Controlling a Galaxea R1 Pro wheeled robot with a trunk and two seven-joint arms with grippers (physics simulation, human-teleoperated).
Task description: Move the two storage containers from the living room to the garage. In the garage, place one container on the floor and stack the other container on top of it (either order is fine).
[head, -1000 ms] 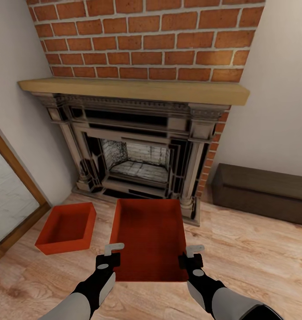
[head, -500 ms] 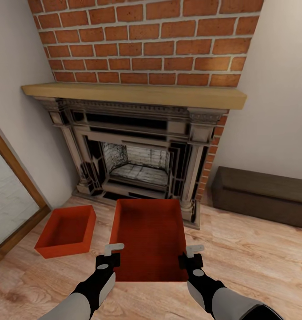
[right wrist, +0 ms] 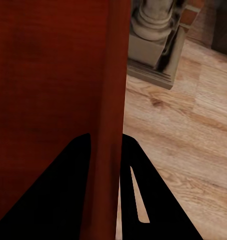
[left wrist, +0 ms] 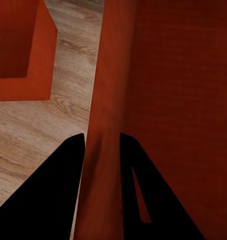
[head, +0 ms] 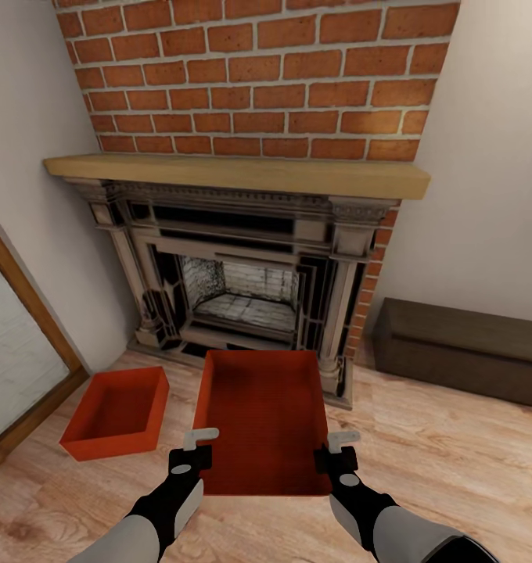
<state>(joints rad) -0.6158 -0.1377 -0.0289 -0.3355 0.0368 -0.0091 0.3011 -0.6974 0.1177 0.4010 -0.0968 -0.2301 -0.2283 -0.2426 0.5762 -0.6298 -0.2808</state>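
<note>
I hold one orange-red storage container (head: 262, 422) in front of me, lifted over the light wood plank floor of the living room. My left gripper (head: 201, 446) is shut on its left wall (left wrist: 104, 150), and my right gripper (head: 334, 450) is shut on its right wall (right wrist: 111, 150). The second storage container (head: 113, 413) rests on the planks to the left, near the glass door, and its corner (left wrist: 23, 50) appears in the left wrist view.
The ornate dark fireplace (head: 242, 289) with a wooden mantel (head: 235, 173) and red brick chimney (head: 250, 78) stands straight ahead. A dark brown chest (head: 461, 352) lies by the right wall. A wood-framed glass door (head: 16, 360) is at the left. The fireplace column base (right wrist: 153, 45) is close to my right gripper.
The whole head view has shifted: fireplace and mantel sit lower and slightly smaller, as the camera pulls back. The held container and both grippers keep the same place in the picture.
</note>
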